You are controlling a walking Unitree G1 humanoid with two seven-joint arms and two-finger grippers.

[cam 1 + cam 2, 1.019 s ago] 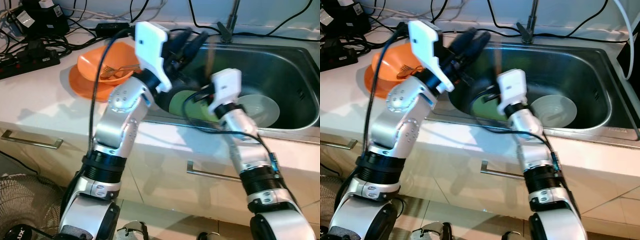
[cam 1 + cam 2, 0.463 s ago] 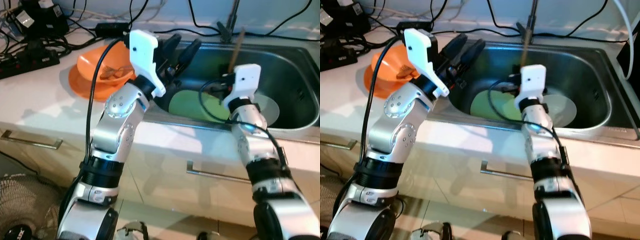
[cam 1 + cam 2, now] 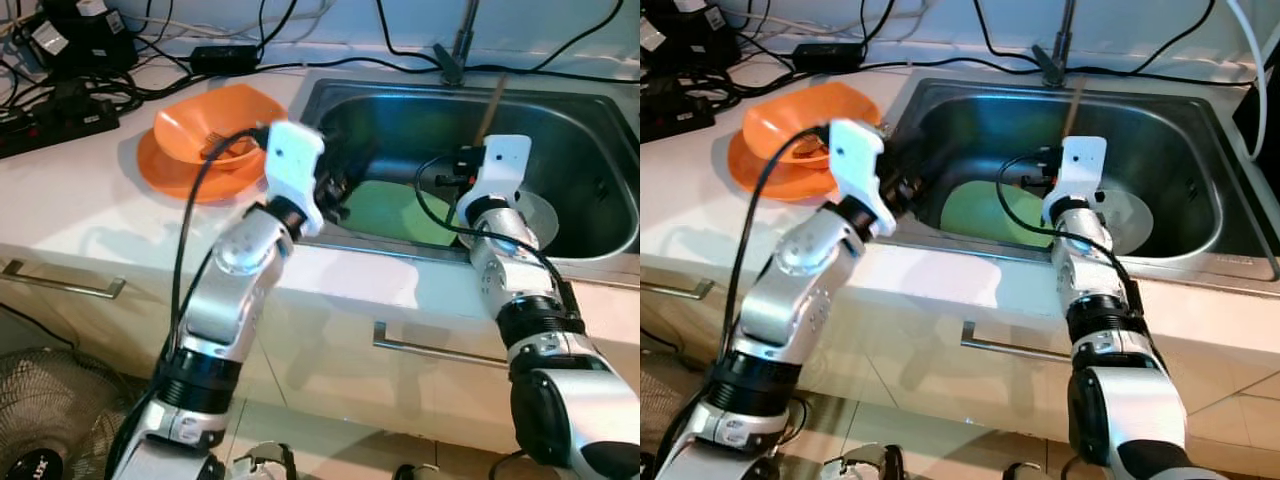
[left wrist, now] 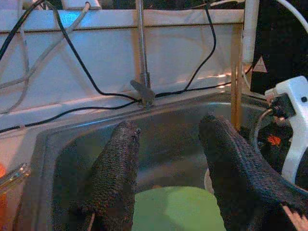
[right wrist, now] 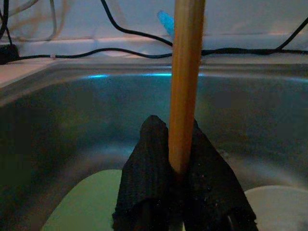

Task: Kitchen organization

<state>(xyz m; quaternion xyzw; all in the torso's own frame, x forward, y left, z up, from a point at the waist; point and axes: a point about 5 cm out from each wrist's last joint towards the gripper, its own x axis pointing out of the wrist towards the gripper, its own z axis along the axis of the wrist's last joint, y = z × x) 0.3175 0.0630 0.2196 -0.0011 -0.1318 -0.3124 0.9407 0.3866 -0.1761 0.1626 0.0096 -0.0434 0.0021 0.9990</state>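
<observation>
A wooden stick stands nearly upright over the steel sink, with my right gripper shut on its lower part. Below it in the basin lie a green plate and a pale round dish. My left gripper is open with nothing between its fingers, hovering over the sink's left side just above the green plate. An orange bowl holding a fork sits on an orange plate on the counter, left of the sink.
A tap rises behind the sink. Power strips and tangled cables crowd the counter's back left. Drawer handles run along the cabinet front, and a floor fan stands at lower left.
My right gripper has come down a little and moved right, carrying the stick upright. My left arm has dropped from high over the rim to low at the sink's left edge.
</observation>
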